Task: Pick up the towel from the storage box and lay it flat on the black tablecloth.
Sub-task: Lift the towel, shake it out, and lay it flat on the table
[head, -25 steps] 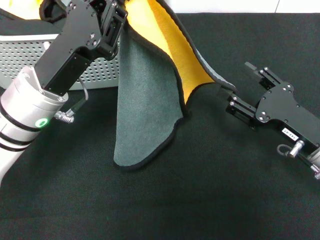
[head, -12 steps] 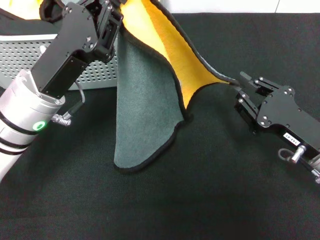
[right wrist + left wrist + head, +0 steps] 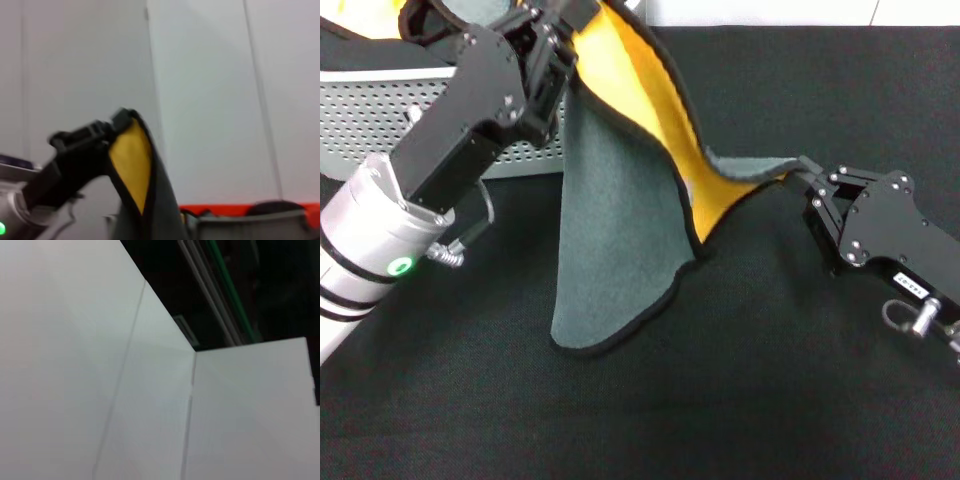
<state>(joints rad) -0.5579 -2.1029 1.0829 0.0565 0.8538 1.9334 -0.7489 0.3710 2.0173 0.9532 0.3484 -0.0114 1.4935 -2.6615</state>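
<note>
The towel (image 3: 616, 240) hangs over the black tablecloth (image 3: 720, 400), grey side facing me, yellow-orange side (image 3: 640, 100) showing behind. Its lower edge touches the cloth. My left gripper (image 3: 558, 18) is shut on the towel's top edge, high up beside the storage box (image 3: 380, 110). My right gripper (image 3: 807, 178) is shut on the towel's right corner, low over the tablecloth, drawing that edge out sideways. The right wrist view shows the towel's yellow side (image 3: 131, 160) with the left arm (image 3: 75, 155) beside it. The left wrist view shows mostly white wall panels.
The storage box stands at the back left and holds more yellow cloth with a black edge (image 3: 365, 22). The tablecloth stretches wide in front and to the right. A white wall runs behind the table.
My right gripper moved in to the towel's right corner and closed on it, and the corner is now pulled rightward. The left gripper stayed high with the top edge.
</note>
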